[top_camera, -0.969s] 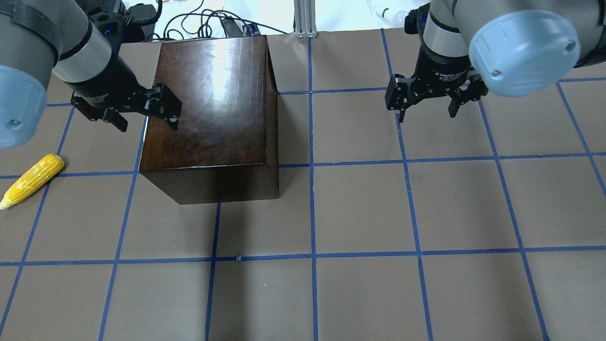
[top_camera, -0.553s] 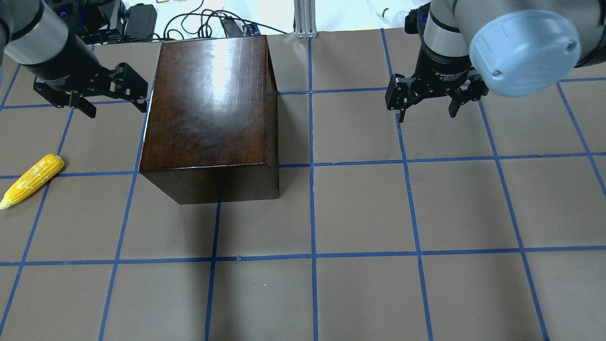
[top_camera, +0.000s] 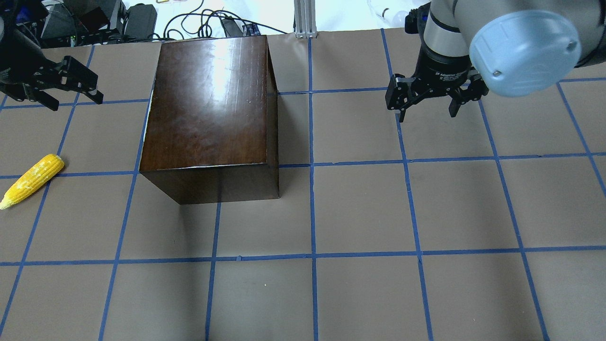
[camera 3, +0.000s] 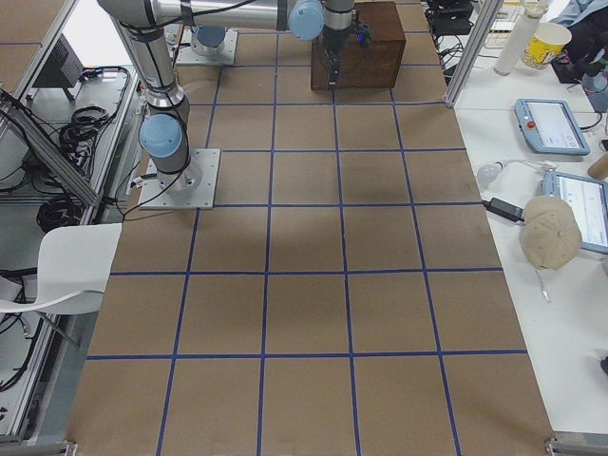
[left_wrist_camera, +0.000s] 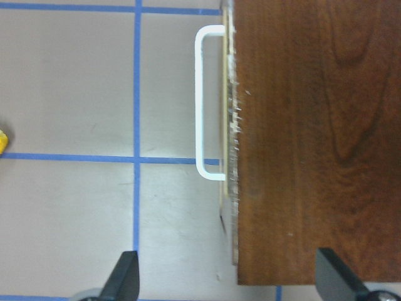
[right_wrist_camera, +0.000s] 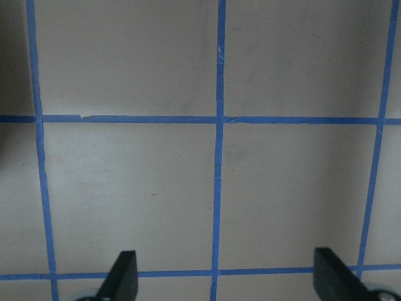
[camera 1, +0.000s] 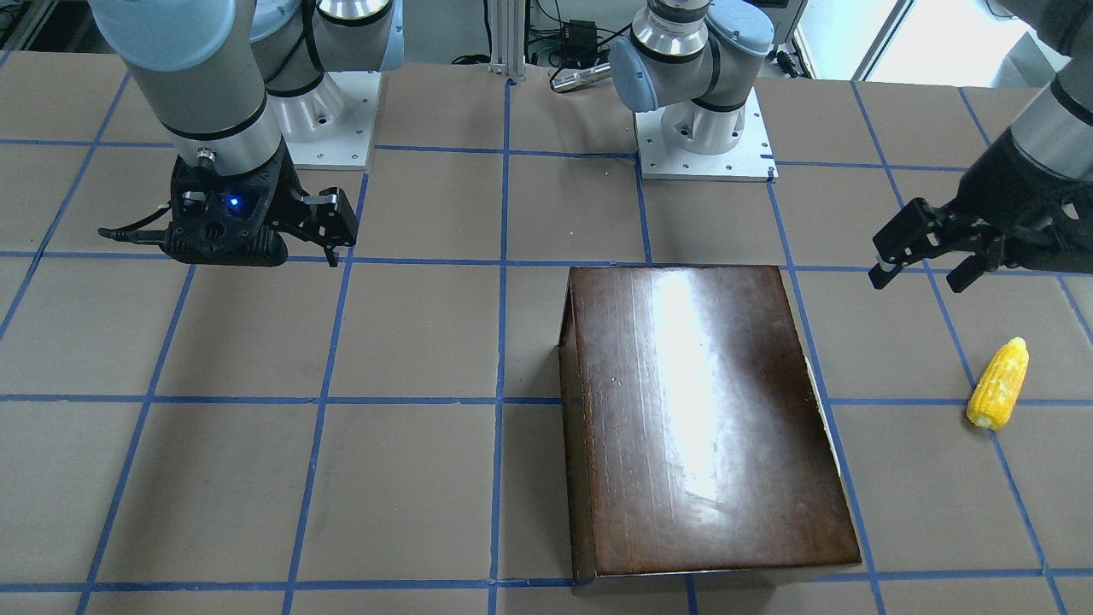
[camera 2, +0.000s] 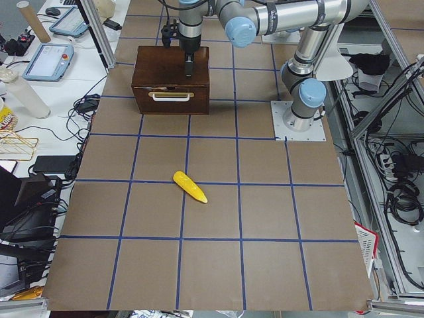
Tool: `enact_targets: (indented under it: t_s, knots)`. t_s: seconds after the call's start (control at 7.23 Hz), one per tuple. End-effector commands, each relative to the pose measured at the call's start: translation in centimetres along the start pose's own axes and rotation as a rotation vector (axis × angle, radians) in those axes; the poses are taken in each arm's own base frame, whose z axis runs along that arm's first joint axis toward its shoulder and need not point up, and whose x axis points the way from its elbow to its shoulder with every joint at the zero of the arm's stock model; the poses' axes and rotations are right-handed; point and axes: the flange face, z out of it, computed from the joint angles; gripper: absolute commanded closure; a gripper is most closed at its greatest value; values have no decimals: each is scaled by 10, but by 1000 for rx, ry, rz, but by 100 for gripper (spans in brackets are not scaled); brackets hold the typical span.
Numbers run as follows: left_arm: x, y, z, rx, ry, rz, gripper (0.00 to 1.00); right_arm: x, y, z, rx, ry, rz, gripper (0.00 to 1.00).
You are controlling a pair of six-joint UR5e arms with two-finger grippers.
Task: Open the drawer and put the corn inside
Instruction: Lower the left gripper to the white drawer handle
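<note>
The glossy dark-brown box (top_camera: 208,109) stands at the table's left-centre. Its drawer is shut. The chipped drawer front (left_wrist_camera: 229,125) and whitish handle (left_wrist_camera: 210,103) face the robot's left and also show in the exterior left view (camera 2: 171,97). The yellow corn (top_camera: 31,181) lies on the table left of the box and nearer the robot; it also shows in the front-facing view (camera 1: 997,395). My left gripper (top_camera: 75,103) is open and empty. It hangs above the table left of the box, on the handle side. My right gripper (top_camera: 426,116) is open and empty over bare table right of the box.
Cables and electronics (top_camera: 213,21) and an aluminium post (top_camera: 305,19) lie beyond the far table edge. The two arm bases (camera 1: 704,137) (camera 1: 329,128) stand at the robot's side of the table. Blue tape lines grid the brown tabletop (top_camera: 360,213).
My left gripper has moved to the left, from over the box's left edge out over the table beside it. The right arm, box and corn have not moved.
</note>
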Motion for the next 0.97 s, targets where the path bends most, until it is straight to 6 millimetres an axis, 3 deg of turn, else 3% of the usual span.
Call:
enact_targets:
  t_s: [0.0,0.28,0.55,0.83]
  knots:
    - [-46,-14,30,-19,64,4,0,0,0,0,-1,0,0,0]
    - [-64,-32,70,-45,82,108,0,0,0,0,-1,0,0,0]
    - [-70,-47,104,-37,160,115,0,0,0,0,0,-1,0,0]
    - [-73,-53,126,-49,183,126,0,0,0,0,-1,-1,0,0]
